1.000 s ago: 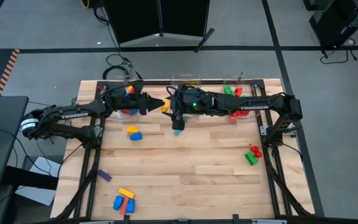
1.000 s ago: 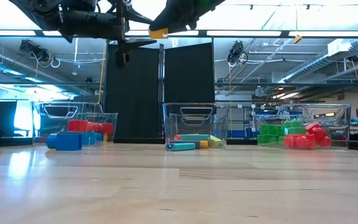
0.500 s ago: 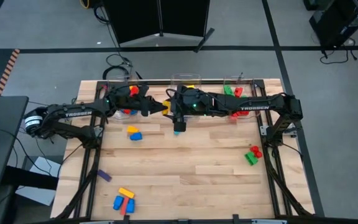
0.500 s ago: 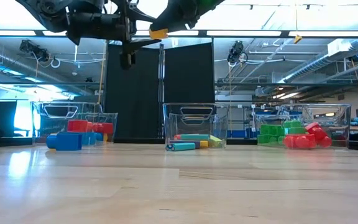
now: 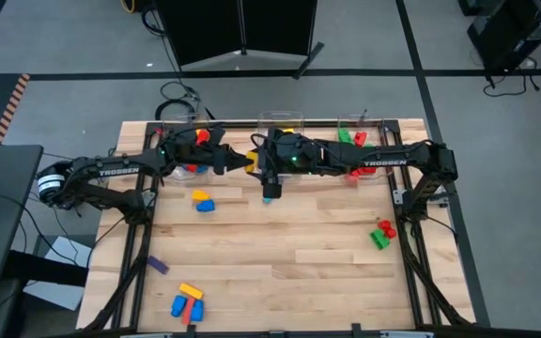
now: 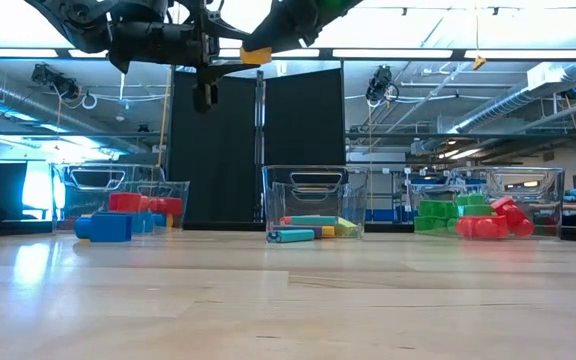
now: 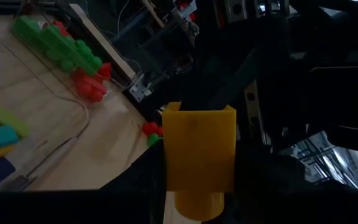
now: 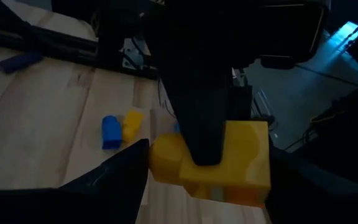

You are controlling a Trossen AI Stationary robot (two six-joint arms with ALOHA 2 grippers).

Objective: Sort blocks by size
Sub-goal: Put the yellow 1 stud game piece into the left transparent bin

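Note:
A yellow block (image 5: 250, 161) hangs high over the table's far middle, between my two grippers. My right gripper (image 5: 255, 162) reaches in from the right and is shut on it. My left gripper (image 5: 242, 161) comes level from the left, and its fingers stand against the same block (image 7: 199, 155). In the low view the block (image 6: 256, 54) shows near the top edge, well above the middle bin (image 6: 313, 200). Other blocks lie loose on the table: a yellow and blue pair (image 5: 202, 200), a cyan one (image 6: 290, 236), a red and green pair (image 5: 381, 233). My left gripper has the yellow block between its two fingers, on two opposite flat sides (image 7: 169, 162). It comes level from the table's left. One of its fingers (image 8: 201, 137) lies across the block's face in the right wrist view. The block is clear of the table. My right gripper pinches the block between its two fingers, one by the stud end (image 8: 163, 155) and one by the opposite end (image 8: 263, 171). The fingers slant down from the table's right. The block hangs high above the table, over the gap before the middle bin.
Three clear bins stand along the far edge: the left one (image 5: 188, 141) with red and blue blocks, the middle one (image 5: 280, 122), the right one (image 5: 357, 131) with green and red blocks. A purple block (image 5: 158, 266) and a small heap (image 5: 186, 300) lie near the front left.
My left gripper has turned slightly and its tip has edged right, up to the yellow block. The block and my right gripper have kept still.

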